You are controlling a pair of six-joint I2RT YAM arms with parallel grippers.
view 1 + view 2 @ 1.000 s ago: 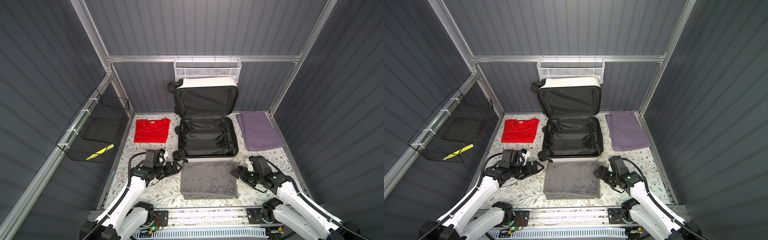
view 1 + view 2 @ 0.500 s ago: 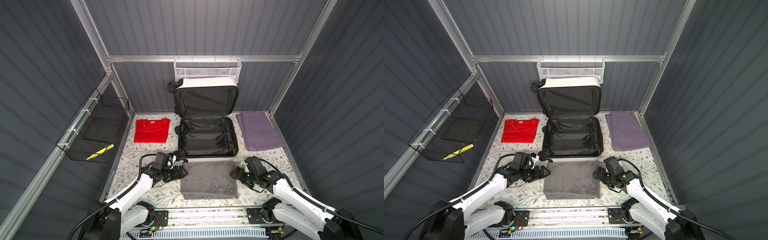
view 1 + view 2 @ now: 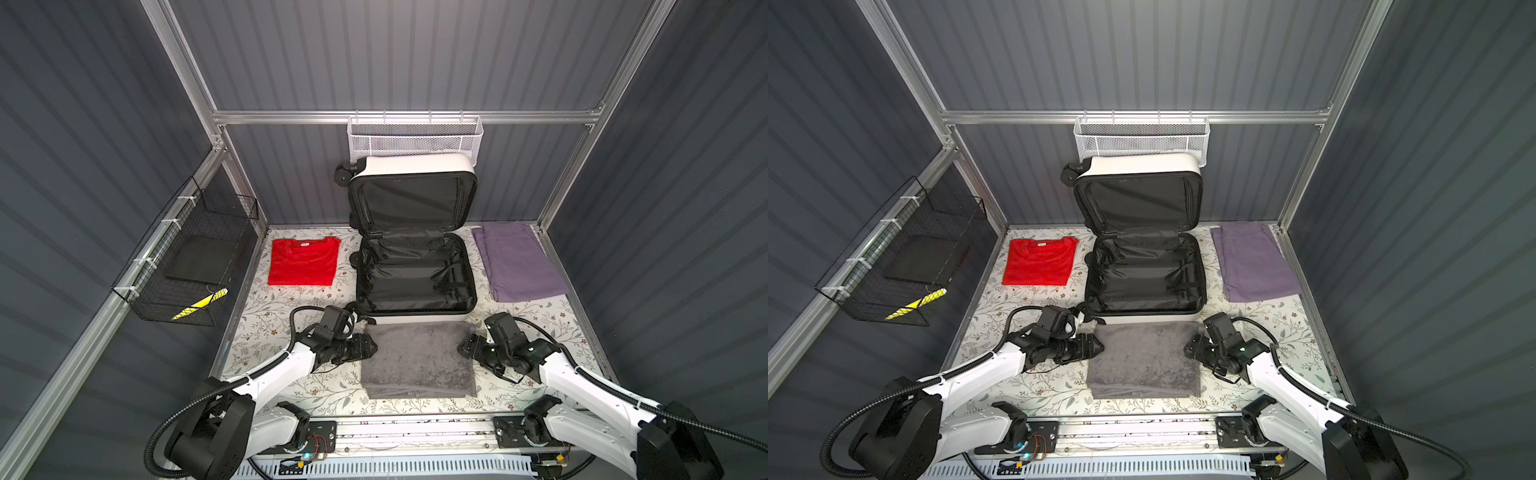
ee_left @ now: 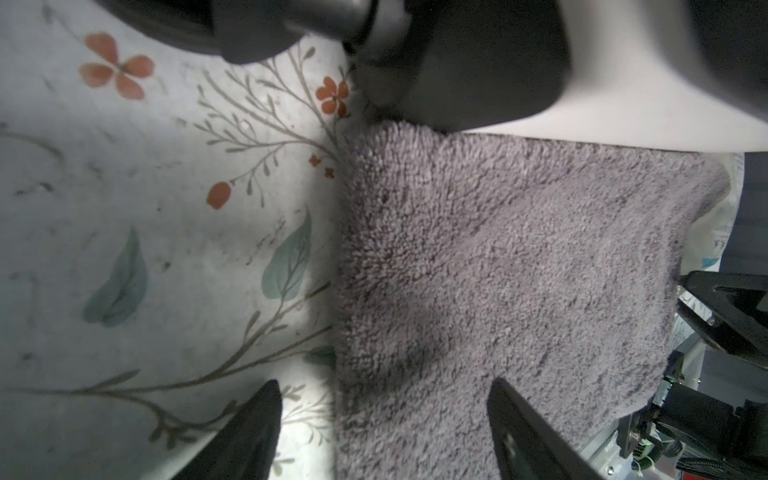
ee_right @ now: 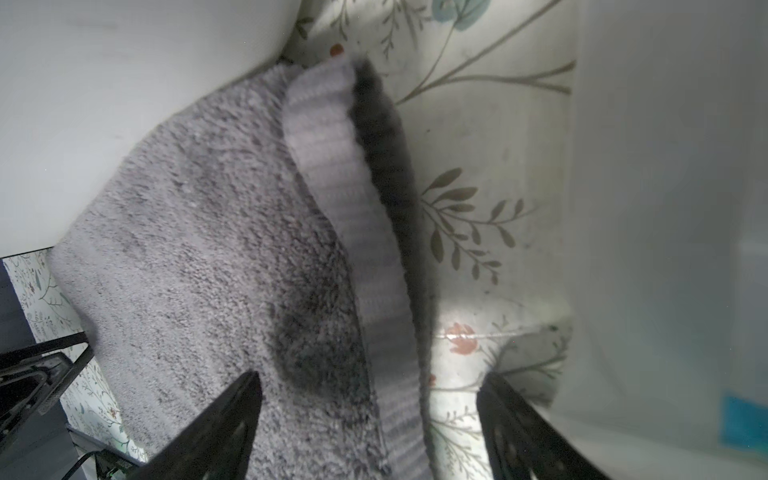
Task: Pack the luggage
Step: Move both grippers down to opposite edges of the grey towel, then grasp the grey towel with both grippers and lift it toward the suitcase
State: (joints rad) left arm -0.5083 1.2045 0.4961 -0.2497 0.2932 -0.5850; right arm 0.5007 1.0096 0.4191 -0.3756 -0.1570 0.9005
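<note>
The luggage (image 3: 415, 274) lay open at the middle back of the floral table cover (image 3: 266, 320), lid upright against the rear wall; a folded grey towel (image 3: 417, 359) lay just in front, against its white shell; a red T-shirt (image 3: 303, 262) lay to its left, a folded purple garment (image 3: 517, 262) to its right. The left gripper (image 3: 371, 347) sat at the towel's left edge, jaws spread astride it; the right gripper (image 3: 462, 348) sat at the right hem, jaws likewise spread, neither pinching the cloth.

On bench (image 3: 274, 328), middle: white hard-shell suitcase (image 3: 415, 272), lid upright behind. Left of it: red folded T-shirt (image 3: 302, 262); right: purple folded cloth (image 3: 517, 264). Before it, touching: grey fluffy folded towel (image 3: 417, 359). At towel's left edge: left end effector (image 3: 371, 348); at right edge: right end effector (image 3: 462, 349).
</note>
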